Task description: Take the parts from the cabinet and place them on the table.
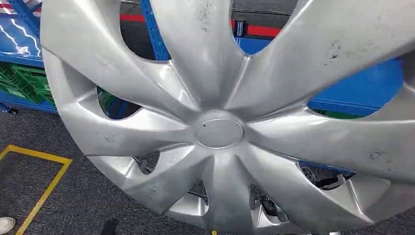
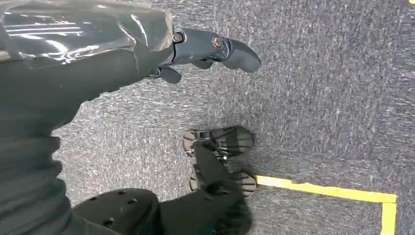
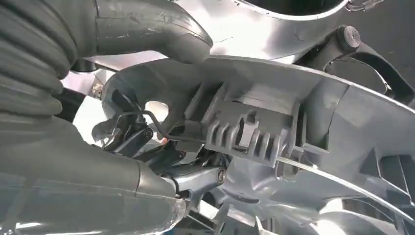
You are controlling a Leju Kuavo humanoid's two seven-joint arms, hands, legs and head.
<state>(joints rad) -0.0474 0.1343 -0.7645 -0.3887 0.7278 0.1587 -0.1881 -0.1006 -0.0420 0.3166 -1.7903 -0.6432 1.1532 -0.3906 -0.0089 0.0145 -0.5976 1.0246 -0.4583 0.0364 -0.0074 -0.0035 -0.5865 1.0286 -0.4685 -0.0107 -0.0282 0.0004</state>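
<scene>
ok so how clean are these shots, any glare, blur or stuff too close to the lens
Head view: the hubcap sits close to the lens, soft-edged, with mild sheen on its spokes. Left wrist view: glare streaks on the glossy cover behind the left hand; the carpet is sharp. Right wrist view: the right hand is very close; white highlights blow out at the hubcap's rim.

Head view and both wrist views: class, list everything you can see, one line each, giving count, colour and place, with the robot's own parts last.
Wheel cover: one, silver, held up close in front of the head camera.
Shelving frame: one, blue, behind the wheel cover.
Crates: at least two, green, on the shelving at left.
Floor line: yellow, on grey carpet, lower left.
Right hand: one, grey, gripping the wheel cover's rim from behind.
Left hand: one, dark grey, hanging over the carpet, holding nothing.
</scene>
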